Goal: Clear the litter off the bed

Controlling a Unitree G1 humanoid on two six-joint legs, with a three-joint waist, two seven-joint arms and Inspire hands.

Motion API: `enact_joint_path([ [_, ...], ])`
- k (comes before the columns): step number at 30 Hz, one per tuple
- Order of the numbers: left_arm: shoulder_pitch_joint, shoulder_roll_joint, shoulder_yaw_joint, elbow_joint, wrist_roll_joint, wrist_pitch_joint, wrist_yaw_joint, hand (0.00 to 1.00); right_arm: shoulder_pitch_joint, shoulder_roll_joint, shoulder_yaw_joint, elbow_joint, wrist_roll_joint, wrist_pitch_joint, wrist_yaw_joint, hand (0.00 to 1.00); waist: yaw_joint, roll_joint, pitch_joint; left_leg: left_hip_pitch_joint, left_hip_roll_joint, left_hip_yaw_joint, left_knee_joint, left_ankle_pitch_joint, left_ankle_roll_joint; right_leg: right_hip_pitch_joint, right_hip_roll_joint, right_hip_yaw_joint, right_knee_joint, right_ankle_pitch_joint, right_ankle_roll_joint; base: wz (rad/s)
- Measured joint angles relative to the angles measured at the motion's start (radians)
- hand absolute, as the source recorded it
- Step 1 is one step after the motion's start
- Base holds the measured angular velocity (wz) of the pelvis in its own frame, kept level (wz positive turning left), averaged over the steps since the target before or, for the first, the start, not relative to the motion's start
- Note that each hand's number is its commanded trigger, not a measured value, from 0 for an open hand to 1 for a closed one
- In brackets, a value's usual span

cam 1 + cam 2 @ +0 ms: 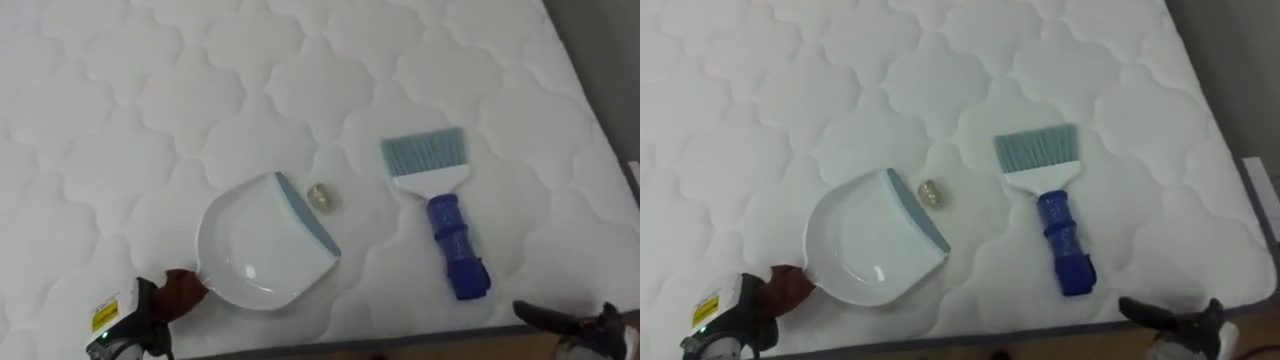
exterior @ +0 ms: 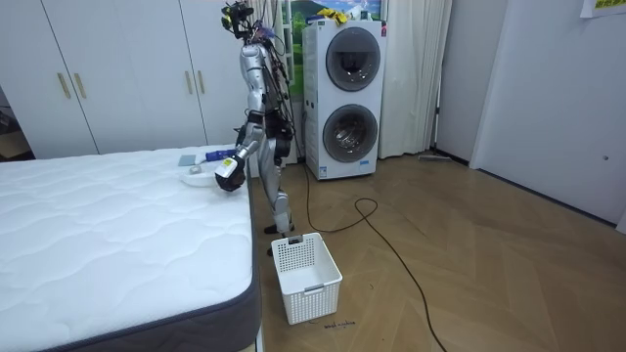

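A white dustpan (image 1: 262,243) with a blue-grey lip lies on the white quilted mattress (image 1: 150,110), its reddish-brown handle (image 1: 184,289) pointing to the lower left. My left hand (image 1: 128,316) sits at the end of that handle and touches it; its grip is hidden. A small crumpled scrap (image 1: 321,197) lies just past the dustpan's lip. To the right lies a brush (image 1: 444,215) with a blue handle and pale blue bristles pointing away. Below the brush, my right hand (image 1: 572,321) hovers at the mattress edge, fingers stretched out and holding nothing.
I stand at the bed's edge (image 2: 249,235), bent slightly over it. A white laundry basket (image 2: 306,277) stands on the wooden floor beside the bed. A stacked washer and dryer (image 2: 342,98) and white wardrobe doors (image 2: 117,68) line the wall behind.
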Motion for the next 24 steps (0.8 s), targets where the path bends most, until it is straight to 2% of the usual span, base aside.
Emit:
enact_joint_path([
  [4,0.007,0.0,-0.007,0.001,-0.044,0.002,-0.005,1.0,-0.006,-0.01,0.046,-0.038,-0.105,-0.015,-0.072,0.0,0.024,-0.011,-0.0003,-0.007,0.0,0.003,0.006,0.0,0.0,-0.011,-0.002,0.005,0.015,-0.004,-0.001,0.01],
  [11,-0.015,0.0,-0.01,0.016,-0.111,0.038,-0.009,1.0,-0.056,-0.01,0.091,-0.059,-0.223,-0.016,-0.167,0.0,0.039,-0.011,-0.0005,-0.051,0.001,-0.004,0.029,-0.002,0.003,-0.037,-0.006,-0.012,0.017,-0.003,-0.001,0.08],
  [16,-0.044,0.0,-0.03,0.041,-0.187,0.053,-0.075,1.0,-0.072,-0.01,0.131,-0.068,-0.259,-0.015,-0.172,0.0,0.059,-0.01,0.0004,-0.055,0.001,-0.013,0.03,-0.004,0.002,-0.037,-0.005,-0.018,0.016,-0.003,-0.002,0.04],
  [18,-0.056,0.0,-0.03,0.04,-0.226,0.057,-0.116,1.0,-0.08,-0.01,0.152,-0.068,-0.259,-0.015,-0.17,0.0,0.062,-0.003,0.0043,-0.078,0.005,-0.021,0.051,-0.012,0.002,-0.047,-0.002,-0.021,0.017,-0.002,-0.003,0.06],
  [20,-0.071,0.0,-0.032,0.039,-0.242,0.057,-0.135,1.0,-0.082,-0.009,0.163,-0.068,-0.258,-0.013,-0.17,0.0,0.078,0.002,0.0061,-0.105,0.01,-0.023,0.073,-0.019,0.001,-0.068,0.001,-0.025,0.023,-0.001,-0.005,-0.02],
  [24,-0.088,0.0,-0.033,0.036,-0.263,0.056,-0.162,1.0,-0.089,-0.009,0.189,-0.068,-0.258,-0.007,-0.171,0.0,0.085,0.01,0.01,-0.135,0.012,-0.027,0.086,-0.02,0.001,-0.093,0.0,-0.031,0.034,0.0,-0.006,0.02],
])
